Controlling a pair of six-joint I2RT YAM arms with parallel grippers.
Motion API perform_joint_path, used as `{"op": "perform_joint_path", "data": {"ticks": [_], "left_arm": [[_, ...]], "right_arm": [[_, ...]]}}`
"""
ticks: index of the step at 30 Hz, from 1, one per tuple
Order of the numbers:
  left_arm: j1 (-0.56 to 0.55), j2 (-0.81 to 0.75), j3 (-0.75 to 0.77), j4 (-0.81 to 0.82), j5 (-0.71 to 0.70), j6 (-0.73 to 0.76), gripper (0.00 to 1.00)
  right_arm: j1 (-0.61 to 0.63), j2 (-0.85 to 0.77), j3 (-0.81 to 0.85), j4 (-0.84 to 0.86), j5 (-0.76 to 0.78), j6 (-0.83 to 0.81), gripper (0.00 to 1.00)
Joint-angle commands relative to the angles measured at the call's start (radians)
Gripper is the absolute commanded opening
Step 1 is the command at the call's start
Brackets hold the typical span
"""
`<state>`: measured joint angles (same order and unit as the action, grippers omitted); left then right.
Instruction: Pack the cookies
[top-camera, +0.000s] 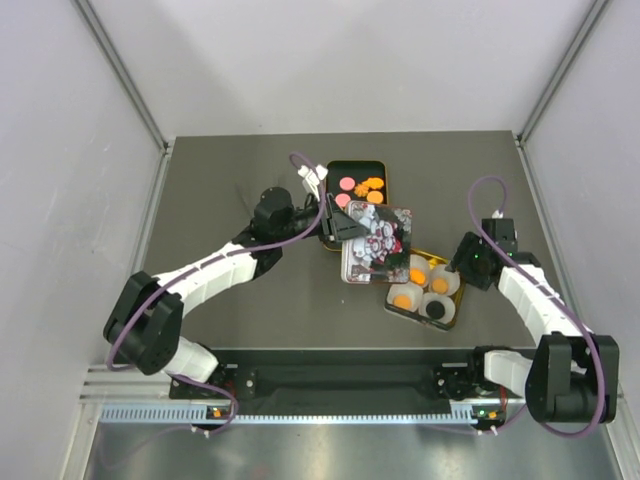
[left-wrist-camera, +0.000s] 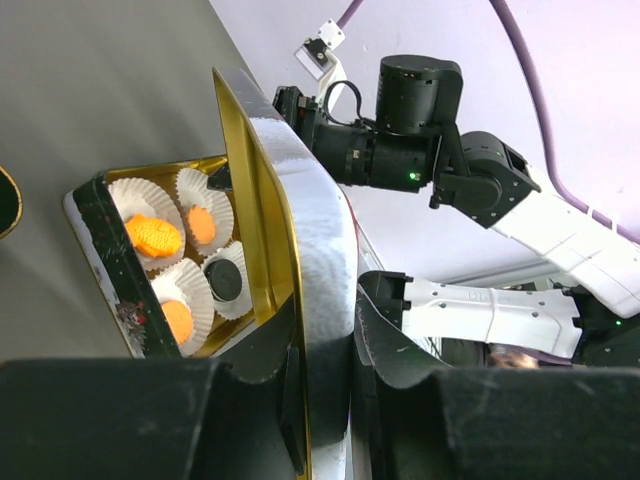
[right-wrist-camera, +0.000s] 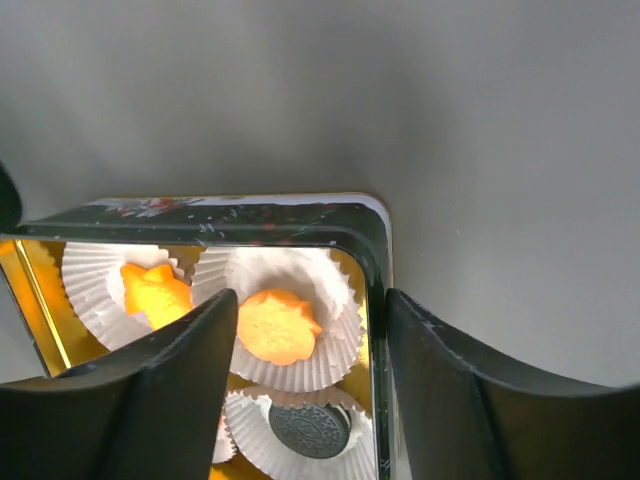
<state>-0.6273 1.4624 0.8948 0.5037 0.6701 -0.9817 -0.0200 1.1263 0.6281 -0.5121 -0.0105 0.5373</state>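
Couldn't read the print on the lid (top-camera: 378, 243) from above, too small. Lost part of the tin (left-wrist-camera: 97, 250) behind that lid in the left wrist view. Saw the paper cup (right-wrist-camera: 245, 412) under the black cookie (right-wrist-camera: 310, 430) clipped by the bottom edge at the right wrist.

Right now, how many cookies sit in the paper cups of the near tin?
4: three orange cookies at far, right and left, one black cookie at the near corner. The lid may hide more.
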Motion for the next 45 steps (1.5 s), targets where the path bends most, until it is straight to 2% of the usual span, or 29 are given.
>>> {"op": "perform_joint_path", "data": {"ticks": [1, 4, 7, 8, 10, 11, 14, 25, 30, 45], "left_arm": [[0.009, -0.054, -0.008, 0.035, 0.031, 0.008, 0.00], [0.014, -0.056, -0.010, 0.030, 0.039, 0.008, 0.00], [0.020, -0.051, -0.007, 0.027, 0.048, 0.008, 0.00], [0.021, -0.050, -0.007, 0.026, 0.048, 0.008, 0.00], [0.024, -0.047, -0.002, 0.021, 0.052, 0.009, 0.00], [0.028, -0.043, 0.000, 0.021, 0.057, 0.009, 0.00], [0.031, -0.034, 0.006, 0.019, 0.065, 0.006, 0.00], [0.035, 0.021, 0.007, 0.058, 0.095, -0.037, 0.00], [0.034, 0.038, 0.009, 0.068, 0.103, -0.051, 0.00], [0.034, 0.131, -0.030, 0.203, 0.131, -0.130, 0.01]], "right_arm": [[-0.014, 0.010, 0.016, 0.067, -0.025, -0.025, 0.59], [-0.014, 0.024, 0.031, 0.081, -0.040, -0.046, 0.52], [-0.014, 0.050, 0.048, 0.096, -0.058, -0.068, 0.41], [-0.012, 0.058, 0.053, 0.104, -0.071, -0.076, 0.32], [-0.012, 0.087, 0.065, 0.107, -0.085, -0.092, 0.27], [-0.012, 0.098, 0.071, 0.107, -0.094, -0.100, 0.20], [-0.009, 0.128, 0.082, 0.106, -0.109, -0.112, 0.13], [0.091, 0.139, 0.123, 0.129, -0.115, -0.142, 0.12], [0.132, 0.144, 0.153, 0.093, -0.083, -0.165, 0.06], [0.184, 0.147, 0.160, 0.093, -0.135, -0.188, 0.09]]}}
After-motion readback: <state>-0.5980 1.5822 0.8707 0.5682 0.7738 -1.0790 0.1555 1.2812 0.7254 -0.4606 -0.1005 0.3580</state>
